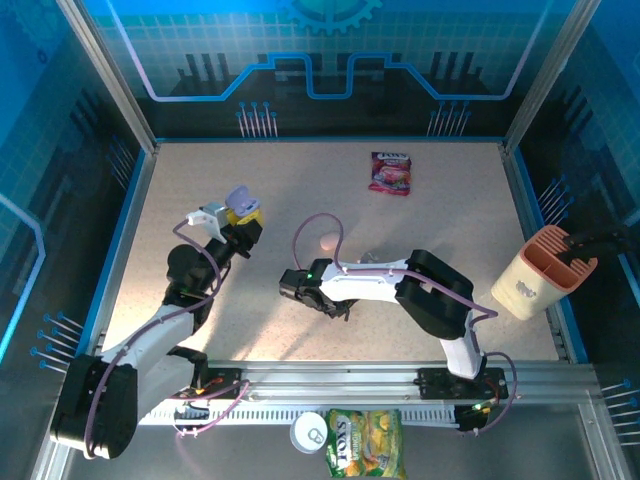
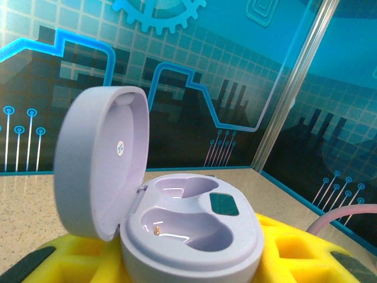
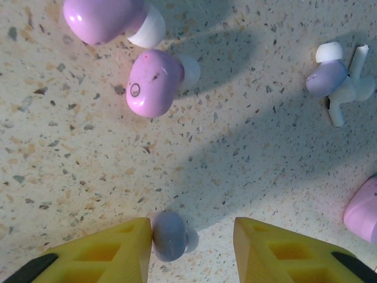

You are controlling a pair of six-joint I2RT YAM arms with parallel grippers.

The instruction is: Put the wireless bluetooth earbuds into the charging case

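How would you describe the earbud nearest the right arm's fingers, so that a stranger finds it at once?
On the speckled table, find the right gripper and its two yellow fingers. Between them lies one small lavender earbud, touching one finger. The pink earbuds and another purple earbud lie farther off, outside the fingers.

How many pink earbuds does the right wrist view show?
2: one pink earbud cut off at the top edge, a second pink earbud just below it. A pink shape cropped at the right edge may be a third.

Black-and-white arms (image 1: pixel 150 340), lilac cables (image 2: pixel 347 214), yellow claw fingers (image 3: pixel 106 250)
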